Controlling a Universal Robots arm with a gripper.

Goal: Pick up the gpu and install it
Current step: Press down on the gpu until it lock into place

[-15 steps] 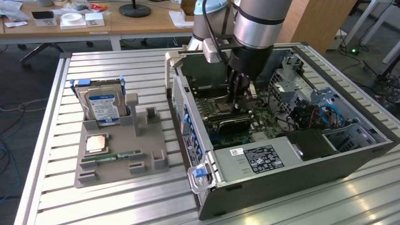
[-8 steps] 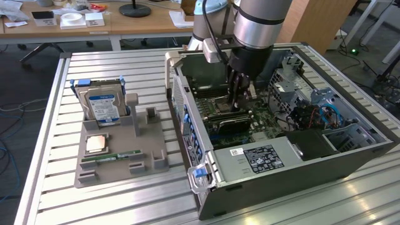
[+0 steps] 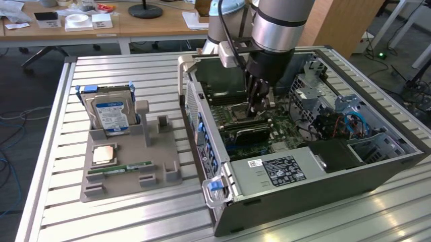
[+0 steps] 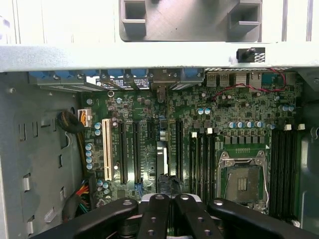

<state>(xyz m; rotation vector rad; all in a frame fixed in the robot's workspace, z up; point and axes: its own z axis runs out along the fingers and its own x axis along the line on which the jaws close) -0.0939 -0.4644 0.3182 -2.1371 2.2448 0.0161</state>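
Observation:
In the exterior view the gpu point(image 3: 252, 132) is a dark flat card standing on edge on the green motherboard point(image 3: 283, 128) inside the open computer case point(image 3: 316, 176). My gripper point(image 3: 259, 107) reaches straight down into the case, its tips just above the card. In the wrist view the two black fingers point(image 4: 158, 214) are pressed together, and I see nothing between them. Just beyond the tips, a narrow dark and pale strip point(image 4: 166, 172) runs along an expansion slot. It lines up with the card, but I cannot tell whether the fingers touch it.
A grey fixture point(image 3: 131, 166) at the exterior view's left holds a blue-labelled hard drive point(image 3: 111, 115), a processor chip point(image 3: 103, 154) and a green memory stick point(image 3: 121, 168). The case walls, drive cage point(image 3: 350, 108) and cables hem in the arm. An open processor socket point(image 4: 242, 181) lies beside the memory slots.

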